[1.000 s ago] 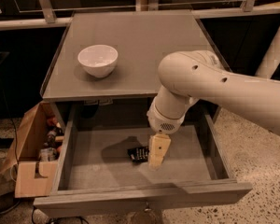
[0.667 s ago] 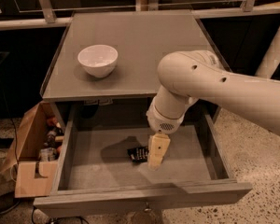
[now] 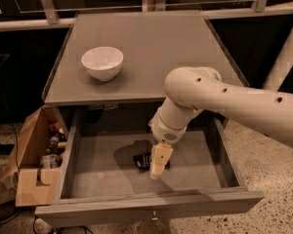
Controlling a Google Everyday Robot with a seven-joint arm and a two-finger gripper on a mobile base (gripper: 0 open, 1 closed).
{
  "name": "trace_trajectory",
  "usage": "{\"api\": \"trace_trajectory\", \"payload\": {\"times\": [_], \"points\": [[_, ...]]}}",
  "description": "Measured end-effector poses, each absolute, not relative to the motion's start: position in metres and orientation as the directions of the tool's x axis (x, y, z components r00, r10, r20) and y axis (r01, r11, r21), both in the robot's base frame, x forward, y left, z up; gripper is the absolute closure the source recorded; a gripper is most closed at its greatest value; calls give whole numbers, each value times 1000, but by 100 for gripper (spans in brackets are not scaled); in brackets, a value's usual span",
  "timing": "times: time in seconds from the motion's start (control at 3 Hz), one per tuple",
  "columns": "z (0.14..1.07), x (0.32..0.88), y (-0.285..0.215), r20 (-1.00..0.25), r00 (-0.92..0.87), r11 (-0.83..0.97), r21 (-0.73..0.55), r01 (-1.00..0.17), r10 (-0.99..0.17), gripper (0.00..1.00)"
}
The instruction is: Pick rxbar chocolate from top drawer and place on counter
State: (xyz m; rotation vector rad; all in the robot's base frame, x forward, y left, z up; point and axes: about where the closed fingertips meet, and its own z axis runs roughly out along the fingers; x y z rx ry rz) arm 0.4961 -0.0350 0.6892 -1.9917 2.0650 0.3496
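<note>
The drawer [image 3: 102, 177] stands pulled out toward six o'clock from under the counter [image 3: 161, 48], and its flat grey bottom is open to view. My arm [image 3: 224, 101] comes in from three o'clock, bends above the drawer's back edge and turns down into it. My gripper [image 3: 157, 168] hangs inside the drawer, a little toward six o'clock of the drawer's middle, pointing down at the bottom. Whether it is spread or pressed together I cannot tell.

The chocolate bar [image 3: 141, 161] lies flat on the drawer bottom just beside the gripper, at its nine o'clock side. It is a small dark wrapper partly hidden behind the cream-coloured tool. I cannot tell if the two are touching. The arm's shadow falls across the bottom around the bar.

On the counter a white bowl [image 3: 102, 63] sits upright at about nine o'clock from the counter's middle, well apart from the arm. At nine o'clock of the drawer, on the speckled floor [image 3: 273, 169], stands an open cardboard box [image 3: 31, 189] with some bottles inside.
</note>
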Motion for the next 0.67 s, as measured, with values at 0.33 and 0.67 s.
{"api": "trace_trajectory", "payload": {"times": [0.33,0.67], "points": [[664,510,-27,-343,-50,38,42,-998,-938,0],[664,510,-27,-343,-50,38,42,-998,-938,0]]}}
